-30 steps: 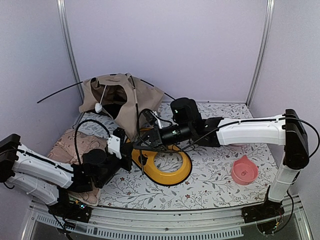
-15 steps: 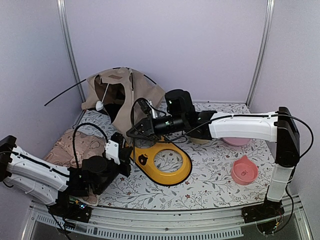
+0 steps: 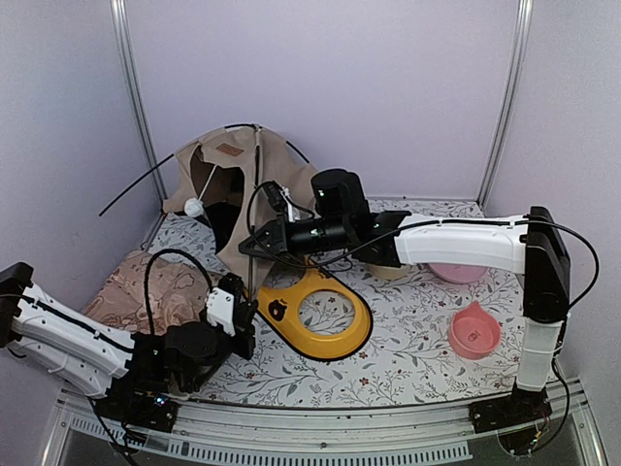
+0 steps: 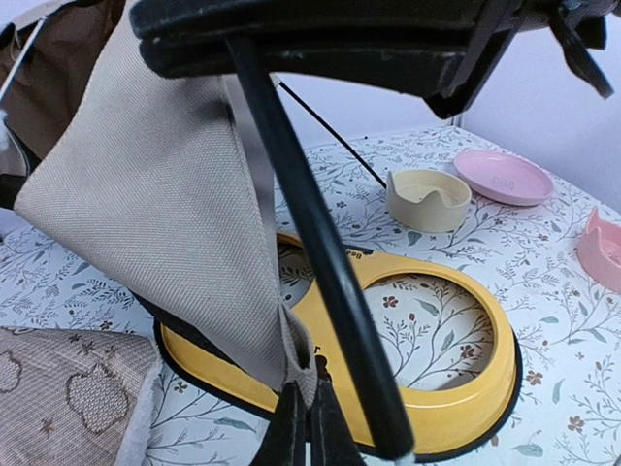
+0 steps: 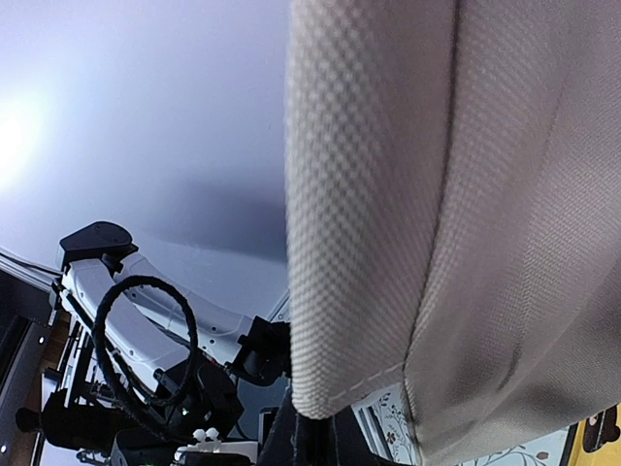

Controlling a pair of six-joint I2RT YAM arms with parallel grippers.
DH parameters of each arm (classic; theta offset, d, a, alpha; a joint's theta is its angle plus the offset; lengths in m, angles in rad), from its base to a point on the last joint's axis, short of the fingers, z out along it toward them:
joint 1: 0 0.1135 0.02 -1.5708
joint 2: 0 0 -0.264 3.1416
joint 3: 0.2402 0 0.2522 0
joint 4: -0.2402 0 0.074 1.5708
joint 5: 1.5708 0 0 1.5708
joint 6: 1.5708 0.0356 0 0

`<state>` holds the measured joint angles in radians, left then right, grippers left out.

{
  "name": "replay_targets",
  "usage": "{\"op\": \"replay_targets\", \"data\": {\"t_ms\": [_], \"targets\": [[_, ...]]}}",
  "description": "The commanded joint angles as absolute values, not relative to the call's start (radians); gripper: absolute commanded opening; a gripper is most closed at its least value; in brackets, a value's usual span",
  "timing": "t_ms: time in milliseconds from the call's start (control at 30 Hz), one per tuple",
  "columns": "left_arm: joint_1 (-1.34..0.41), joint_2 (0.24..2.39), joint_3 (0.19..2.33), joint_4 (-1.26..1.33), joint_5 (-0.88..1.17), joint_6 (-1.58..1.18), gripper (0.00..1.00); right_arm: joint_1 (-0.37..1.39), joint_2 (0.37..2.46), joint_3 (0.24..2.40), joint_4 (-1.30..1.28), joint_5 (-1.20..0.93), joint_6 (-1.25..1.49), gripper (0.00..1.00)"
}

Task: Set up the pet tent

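Observation:
The tan pet tent (image 3: 243, 180) stands half raised at the back left, its white pompom (image 3: 194, 208) hanging in the dark opening. A thin black pole (image 3: 136, 189) sticks out to the left. My left gripper (image 3: 245, 291) is shut on a fabric loop at the tent's front corner (image 4: 296, 364), low beside the yellow tray; its own view shows it at the bottom edge (image 4: 306, 432). My right gripper (image 3: 250, 248) is shut on a black pole (image 4: 320, 272) directly above it. In the right wrist view tan fabric (image 5: 456, 194) fills the frame above the closed fingers (image 5: 291, 442).
The yellow bowl tray (image 3: 354, 335) lies in the middle, partly under the tent corner. The pinkish cushion (image 3: 146, 286) lies at the left. A pink bowl (image 3: 474, 330), a pink dish (image 3: 456, 274) and a beige bowl (image 4: 427, 199) sit to the right. Metal frame posts stand at the back.
My right gripper has moved left and back with the pole, and the tent has risen taller. My left gripper has stayed low on the corner loop, shifting slightly.

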<state>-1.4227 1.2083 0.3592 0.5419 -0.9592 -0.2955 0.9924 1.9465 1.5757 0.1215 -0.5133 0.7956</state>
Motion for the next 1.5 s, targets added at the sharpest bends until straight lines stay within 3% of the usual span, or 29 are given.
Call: {"op": "replay_targets", "data": {"t_ms": [0, 733, 1467], "targets": [[-1.534, 1.208, 0.358, 0.428, -0.819, -0.360, 0.00, 0.901, 1.968, 1.642, 0.282, -0.285, 0.780, 0.00], [-1.586, 1.187, 0.364, 0.373, -0.829, -0.394, 0.00, 0.895, 2.013, 1.638, 0.310, -0.111, 0.733, 0.00], [-1.594, 1.233, 0.361, 0.373, -0.807, -0.414, 0.00, 0.874, 1.996, 1.641, 0.353, -0.170, 0.791, 0.00]]}}
